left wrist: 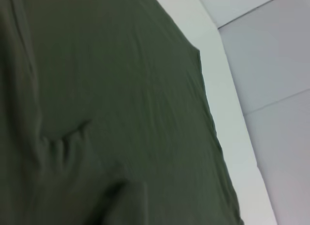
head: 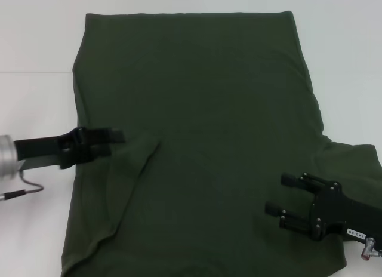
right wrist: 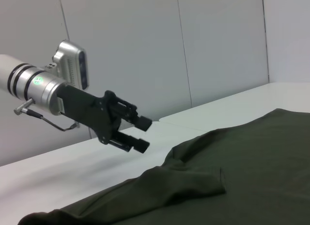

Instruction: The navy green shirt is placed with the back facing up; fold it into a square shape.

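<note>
Showing the navy green shirt (head: 203, 139) spread on the white table (head: 36, 44), left sleeve folded inward; left gripper (head: 116, 139) and right gripper (head: 279, 194) hover released; further folds remain.

Shirts: one, the shirt (head: 203, 139), dark olive green, on the table (head: 36, 44)
Tables: one, white
Grippers: two over the shirt, left gripper (head: 116, 139) and right gripper (head: 279, 194)

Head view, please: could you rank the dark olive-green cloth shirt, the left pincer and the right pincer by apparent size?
1. Dark olive-green cloth shirt, by far the largest.
2-3. Right pincer looks somewhat bigger than left pincer, but nearness to the camera makes that unsure.
</note>
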`<action>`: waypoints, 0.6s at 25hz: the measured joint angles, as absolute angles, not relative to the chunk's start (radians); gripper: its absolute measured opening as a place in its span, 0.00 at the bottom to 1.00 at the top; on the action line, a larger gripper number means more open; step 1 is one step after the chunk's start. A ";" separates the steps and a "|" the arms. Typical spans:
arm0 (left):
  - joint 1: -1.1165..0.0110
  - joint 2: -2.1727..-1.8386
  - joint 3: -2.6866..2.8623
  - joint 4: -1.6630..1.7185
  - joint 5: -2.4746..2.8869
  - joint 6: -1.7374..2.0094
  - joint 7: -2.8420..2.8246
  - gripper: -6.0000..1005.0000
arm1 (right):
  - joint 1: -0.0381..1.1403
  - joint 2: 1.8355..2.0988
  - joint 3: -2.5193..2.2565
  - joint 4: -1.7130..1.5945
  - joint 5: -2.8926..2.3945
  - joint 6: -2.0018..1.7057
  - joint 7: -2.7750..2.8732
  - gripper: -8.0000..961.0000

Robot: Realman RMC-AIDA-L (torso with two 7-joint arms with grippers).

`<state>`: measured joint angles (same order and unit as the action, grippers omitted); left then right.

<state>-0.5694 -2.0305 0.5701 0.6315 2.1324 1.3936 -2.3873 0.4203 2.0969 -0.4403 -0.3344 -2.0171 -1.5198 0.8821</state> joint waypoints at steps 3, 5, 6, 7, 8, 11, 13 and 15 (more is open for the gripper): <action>-0.547 -2.009 0.575 0.630 2.138 1.387 -2.383 0.54 | 0.420 2.097 -0.440 -0.334 -2.017 -1.520 0.883 0.81; -0.534 -2.005 0.578 0.629 2.140 1.367 -2.382 0.58 | 0.420 2.096 -0.440 -0.334 -2.017 -1.520 0.884 0.81; -0.529 -2.005 0.582 0.627 2.140 1.356 -2.380 0.61 | 0.420 2.096 -0.440 -0.334 -2.017 -1.520 0.884 0.81; -0.526 -2.009 0.588 0.624 2.140 1.347 -2.377 0.63 | 0.420 2.096 -0.440 -0.334 -2.017 -1.520 0.884 0.81; -0.526 -2.013 0.597 0.619 2.140 1.337 -2.370 0.65 | 0.420 2.096 -0.440 -0.334 -2.017 -1.519 0.884 0.81; -0.528 -2.025 0.620 0.611 2.140 1.310 -2.357 0.75 | 0.420 2.095 -0.440 -0.334 -2.015 -1.518 0.883 0.81; -0.531 -2.035 0.641 0.609 2.140 1.281 -2.354 0.81 | 0.420 2.095 -0.440 -0.334 -2.014 -1.518 0.883 0.81; -0.533 -2.043 0.659 0.608 2.140 1.255 -2.351 0.86 | 0.420 2.095 -0.440 -0.334 -2.014 -1.518 0.883 0.81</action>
